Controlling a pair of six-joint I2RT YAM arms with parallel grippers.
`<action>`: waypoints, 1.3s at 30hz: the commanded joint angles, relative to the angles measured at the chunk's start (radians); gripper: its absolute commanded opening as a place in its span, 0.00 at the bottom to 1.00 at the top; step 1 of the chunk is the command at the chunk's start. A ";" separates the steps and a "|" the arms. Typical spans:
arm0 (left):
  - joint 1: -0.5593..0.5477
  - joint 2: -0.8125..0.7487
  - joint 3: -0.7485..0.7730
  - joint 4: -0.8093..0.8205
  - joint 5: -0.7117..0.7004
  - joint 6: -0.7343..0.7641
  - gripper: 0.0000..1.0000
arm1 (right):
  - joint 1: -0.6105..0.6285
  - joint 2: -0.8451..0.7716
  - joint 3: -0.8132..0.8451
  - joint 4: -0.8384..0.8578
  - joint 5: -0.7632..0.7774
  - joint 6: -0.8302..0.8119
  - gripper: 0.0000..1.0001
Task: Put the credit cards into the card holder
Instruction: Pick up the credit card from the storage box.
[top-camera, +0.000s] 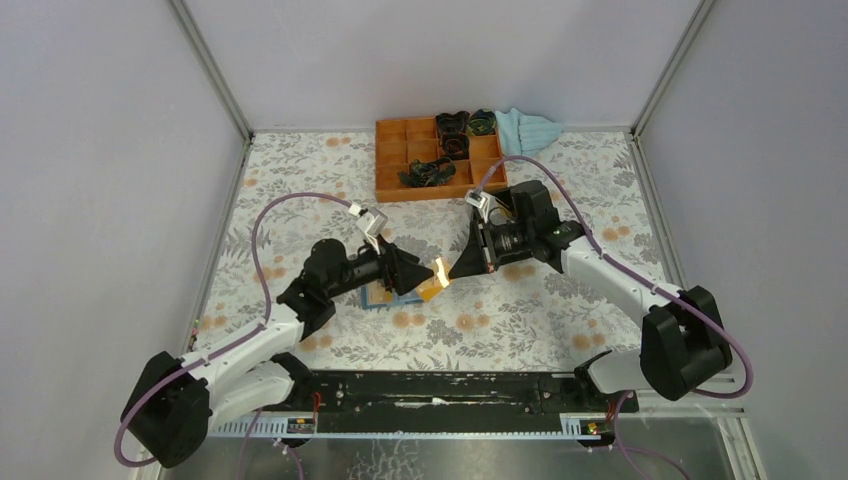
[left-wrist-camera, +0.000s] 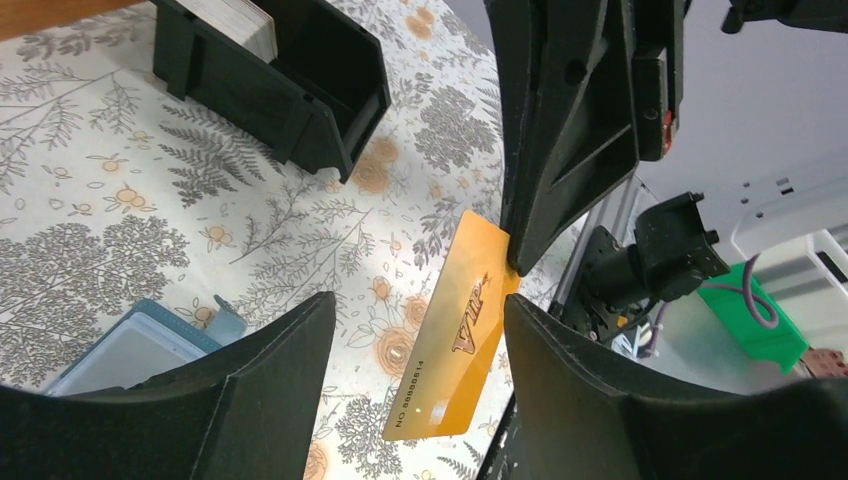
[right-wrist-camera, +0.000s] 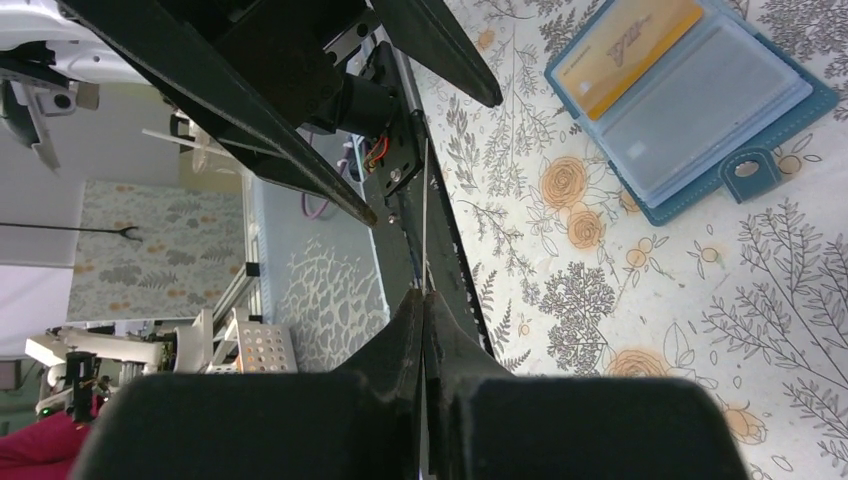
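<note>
The card holder (right-wrist-camera: 700, 100) lay open mid-tabletop with one orange card (right-wrist-camera: 625, 45) in a pocket. Just past it, the left claw (left-wrist-camera: 415, 310) stood apart around a second card (left-wrist-camera: 455, 330), which the right claw (right-wrist-camera: 425, 295) clamped by one edge.

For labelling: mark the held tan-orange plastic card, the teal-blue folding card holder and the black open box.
Tan-orange plastic card (left-wrist-camera: 455, 335): left wrist view, its printed face.
Teal-blue folding card holder (right-wrist-camera: 745, 170): right wrist view, its clasp tab.
Black open box (left-wrist-camera: 260, 100): left wrist view, its side wall.
</note>
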 joint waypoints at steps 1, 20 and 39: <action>0.030 0.011 0.015 0.026 0.120 0.002 0.68 | 0.008 0.017 -0.011 0.078 -0.082 0.016 0.00; 0.063 0.079 0.011 0.046 0.262 -0.036 0.39 | 0.008 0.076 -0.011 0.084 -0.120 -0.012 0.00; 0.063 0.071 0.020 -0.022 0.248 -0.024 0.00 | 0.000 0.105 0.012 0.076 -0.137 -0.028 0.00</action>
